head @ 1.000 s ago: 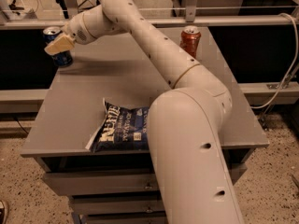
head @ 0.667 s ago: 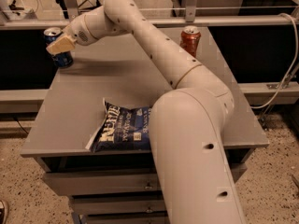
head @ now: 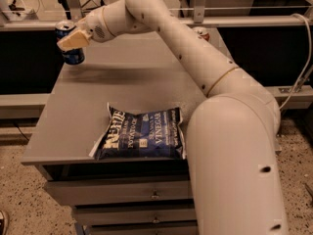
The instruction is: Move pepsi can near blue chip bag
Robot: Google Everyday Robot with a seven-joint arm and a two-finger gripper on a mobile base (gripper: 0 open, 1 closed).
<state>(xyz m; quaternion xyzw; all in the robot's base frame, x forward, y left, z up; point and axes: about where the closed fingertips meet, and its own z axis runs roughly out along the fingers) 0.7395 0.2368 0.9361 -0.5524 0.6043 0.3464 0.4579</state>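
Note:
The pepsi can (head: 73,57) is dark blue with a silver top and is held just above the far left corner of the grey table (head: 132,89). My gripper (head: 72,39) is at that corner, its tan fingers (head: 76,38) closed across the can's upper half. The blue chip bag (head: 142,135) lies flat near the table's front edge, well in front of and to the right of the can. My arm reaches from the lower right across the table.
An orange-red soda can (head: 201,32) stands at the far right of the table, mostly hidden behind my arm. Drawers (head: 122,192) sit under the table's front edge. A rail (head: 254,21) runs along behind the table.
The gripper and the pepsi can have shifted slightly right. My arm now covers most of the orange-red can, which showed fully before.

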